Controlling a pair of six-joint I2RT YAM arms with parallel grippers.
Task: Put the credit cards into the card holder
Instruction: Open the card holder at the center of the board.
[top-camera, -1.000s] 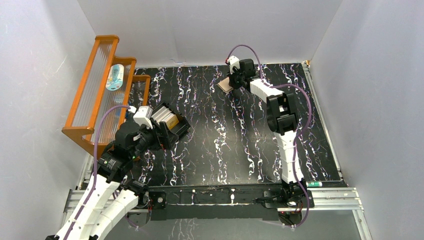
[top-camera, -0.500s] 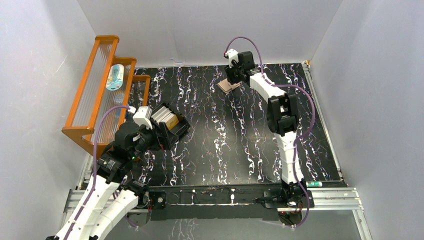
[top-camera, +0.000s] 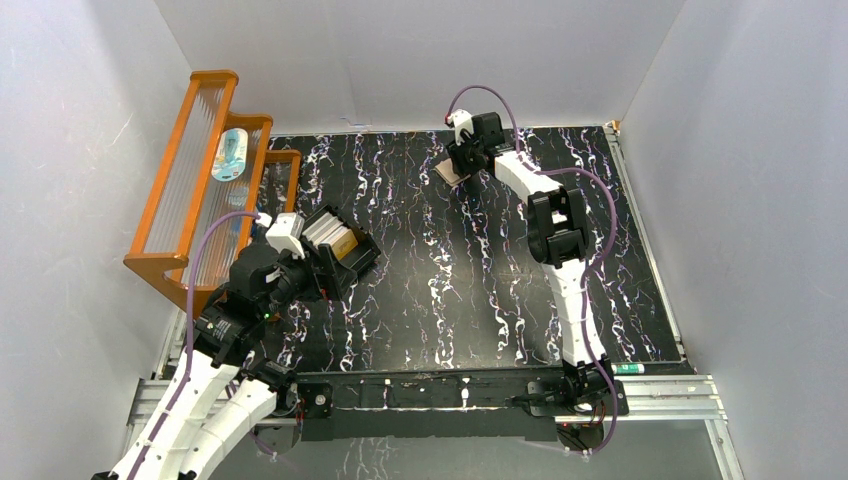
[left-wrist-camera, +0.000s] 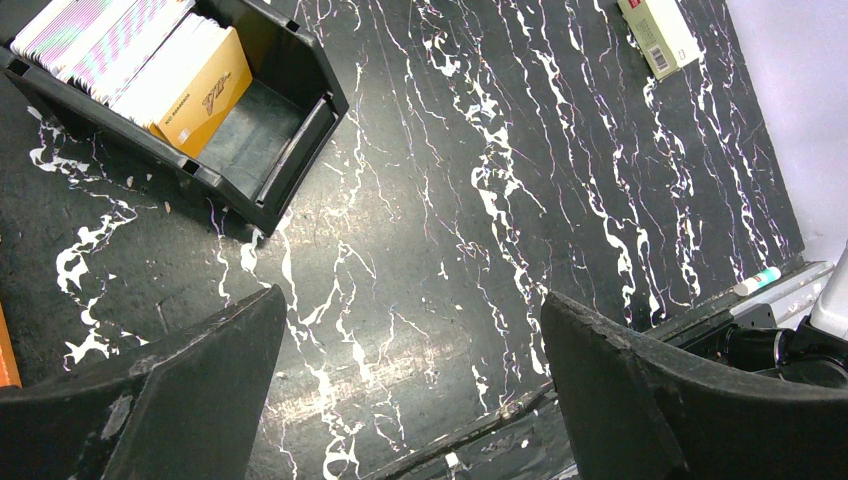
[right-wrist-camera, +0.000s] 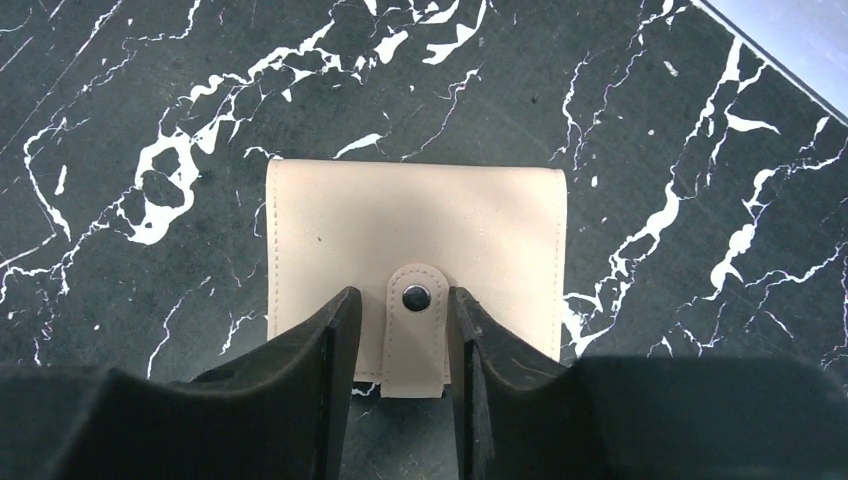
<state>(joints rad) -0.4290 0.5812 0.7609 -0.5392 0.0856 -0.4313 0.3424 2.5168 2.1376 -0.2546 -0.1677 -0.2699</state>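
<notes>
The card holder (right-wrist-camera: 415, 225), a tan wallet snapped closed, lies flat on the black marbled table at the far middle (top-camera: 450, 171). My right gripper (right-wrist-camera: 400, 305) hovers low over its near edge, open. One finger stands on each side of the snap tab (right-wrist-camera: 417, 330), and a thin gap shows on the left side. The credit cards (left-wrist-camera: 150, 60) stand packed in a black tray (left-wrist-camera: 290, 150), with an orange one (left-wrist-camera: 205, 95) at the front. My left gripper (left-wrist-camera: 412, 300) hangs wide open above bare table, just in front of that tray (top-camera: 352, 262).
An orange slatted rack (top-camera: 190, 180) with a small pale bottle (top-camera: 229, 153) stands at the left wall. A small pale box with a barcode (left-wrist-camera: 657, 32) lies across the table. A pen (top-camera: 630, 368) rests by the near right rail.
The right gripper's jaws have come apart and the card holder still lies flat. The right arm reached slightly further back. The left arm has not moved.
</notes>
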